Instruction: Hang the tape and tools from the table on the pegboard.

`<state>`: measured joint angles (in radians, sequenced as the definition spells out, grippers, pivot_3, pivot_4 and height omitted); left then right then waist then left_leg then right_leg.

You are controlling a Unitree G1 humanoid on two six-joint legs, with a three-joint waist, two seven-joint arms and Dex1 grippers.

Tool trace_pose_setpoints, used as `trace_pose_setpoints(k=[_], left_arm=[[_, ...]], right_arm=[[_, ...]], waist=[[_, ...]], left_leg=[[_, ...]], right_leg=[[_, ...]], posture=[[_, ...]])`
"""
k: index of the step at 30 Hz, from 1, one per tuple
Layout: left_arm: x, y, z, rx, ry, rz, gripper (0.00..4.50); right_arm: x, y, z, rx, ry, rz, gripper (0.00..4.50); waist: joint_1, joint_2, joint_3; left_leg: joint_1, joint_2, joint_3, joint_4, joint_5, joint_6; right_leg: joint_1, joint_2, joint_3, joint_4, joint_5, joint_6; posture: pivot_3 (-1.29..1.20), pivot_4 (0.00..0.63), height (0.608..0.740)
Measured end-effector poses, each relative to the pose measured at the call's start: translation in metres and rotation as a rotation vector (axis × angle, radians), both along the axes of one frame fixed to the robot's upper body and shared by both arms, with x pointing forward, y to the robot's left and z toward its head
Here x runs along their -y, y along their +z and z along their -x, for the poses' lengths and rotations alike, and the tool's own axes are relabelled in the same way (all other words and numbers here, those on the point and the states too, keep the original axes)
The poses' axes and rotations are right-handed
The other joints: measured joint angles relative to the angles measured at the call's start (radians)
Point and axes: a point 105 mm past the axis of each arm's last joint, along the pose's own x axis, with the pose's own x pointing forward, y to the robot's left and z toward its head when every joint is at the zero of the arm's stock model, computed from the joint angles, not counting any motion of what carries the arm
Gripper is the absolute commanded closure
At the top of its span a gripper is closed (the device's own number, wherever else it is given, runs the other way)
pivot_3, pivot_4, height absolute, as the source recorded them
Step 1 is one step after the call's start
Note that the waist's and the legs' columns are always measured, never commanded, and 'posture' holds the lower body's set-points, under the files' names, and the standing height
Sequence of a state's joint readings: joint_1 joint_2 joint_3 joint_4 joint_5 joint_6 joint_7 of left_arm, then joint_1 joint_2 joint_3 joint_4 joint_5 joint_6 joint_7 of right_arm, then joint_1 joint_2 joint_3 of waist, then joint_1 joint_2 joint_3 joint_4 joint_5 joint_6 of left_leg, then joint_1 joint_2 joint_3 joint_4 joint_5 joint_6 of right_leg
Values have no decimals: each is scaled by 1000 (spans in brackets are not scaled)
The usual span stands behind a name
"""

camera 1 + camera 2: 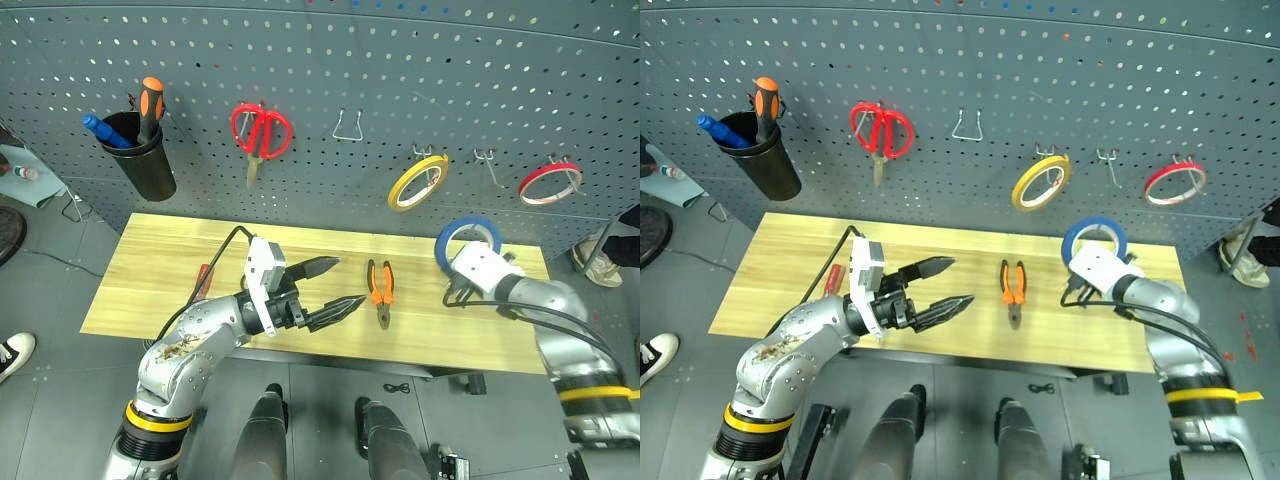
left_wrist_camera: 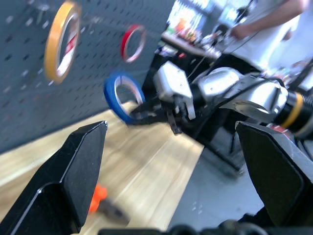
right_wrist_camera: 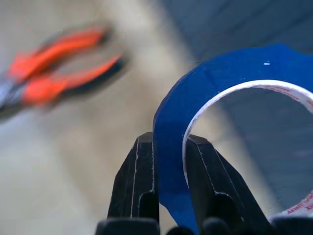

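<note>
Above counter's [image 1: 160,260] right end, right tool [image 3: 168,147] pinched blue tape [image 1: 468,240] by lower rim, ring upright, off wood, near pegboard [image 1: 330,60]. Left tool [image 1: 335,288] spread wide, empty, over counter middle. Pliers [image 1: 379,290] lay flat between arms; red-handled screwdriver [image 1: 203,280] lay behind left arm.

Risk, as judged: thin edge grip could let ring twist or slip while threading onto hook; free hook [image 1: 487,165] sat between yellow ring [image 1: 417,183] and red ring [image 1: 549,184], so knocking either was possible.

Right wrist view showed fingers clamping rim; head views hid this. Left wrist view showed person [image 2: 274,29] beyond counter.
</note>
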<state>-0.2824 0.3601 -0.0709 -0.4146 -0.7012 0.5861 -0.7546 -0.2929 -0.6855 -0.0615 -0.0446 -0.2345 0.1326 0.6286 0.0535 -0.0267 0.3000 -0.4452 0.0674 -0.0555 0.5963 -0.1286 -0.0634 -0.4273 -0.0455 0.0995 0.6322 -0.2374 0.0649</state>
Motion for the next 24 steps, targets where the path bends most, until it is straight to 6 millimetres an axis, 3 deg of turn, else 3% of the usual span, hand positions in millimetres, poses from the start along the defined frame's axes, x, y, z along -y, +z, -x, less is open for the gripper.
trace_pose_setpoints(k=[4, 9, 15, 21, 24], left_arm=[[1, 18, -10, -9, -1, 82, 0], [2, 35, -17, -13, -14, 152, 0], [1, 37, -19, -18, -12, 153, 0], [-1, 38, -16, -27, -27, 165, 0], [1, 39, -15, -28, -33, 164, 0]], right_arm=[[-16, 22, 13, 167, 32, 67, 4066], [-25, 36, 14, 285, 20, 75, 4066], [-30, 44, 14, 348, 31, 84, 4066], [-27, 56, -5, 379, 19, 74, 4066], [-24, 52, -18, 340, 12, 59, 4066]], waist=[[-12, 0, 0], [-26, 0, -1], [-35, 0, -1], [-43, 0, -1], [-42, -1, -1]], left_leg=[[-1, -1, 0, 5, 0, -1], [-4, -1, 0, 10, 0, -1], [-4, -1, 0, 10, 0, -1], [-4, 0, 0, 12, 1, -1], [-4, -1, 0, 12, 1, -1]], right_leg=[[2, 0, 0, -1, 2, 2], [2, 0, 0, -1, 4, 3], [2, 0, 0, -1, 5, 3], [3, 0, 0, 0, 7, 3], [3, 0, 0, -1, 7, 3]], posture=[[115, 230, 740], [112, 227, 740], [133, 229, 740], [132, 229, 740], [131, 229, 740]])
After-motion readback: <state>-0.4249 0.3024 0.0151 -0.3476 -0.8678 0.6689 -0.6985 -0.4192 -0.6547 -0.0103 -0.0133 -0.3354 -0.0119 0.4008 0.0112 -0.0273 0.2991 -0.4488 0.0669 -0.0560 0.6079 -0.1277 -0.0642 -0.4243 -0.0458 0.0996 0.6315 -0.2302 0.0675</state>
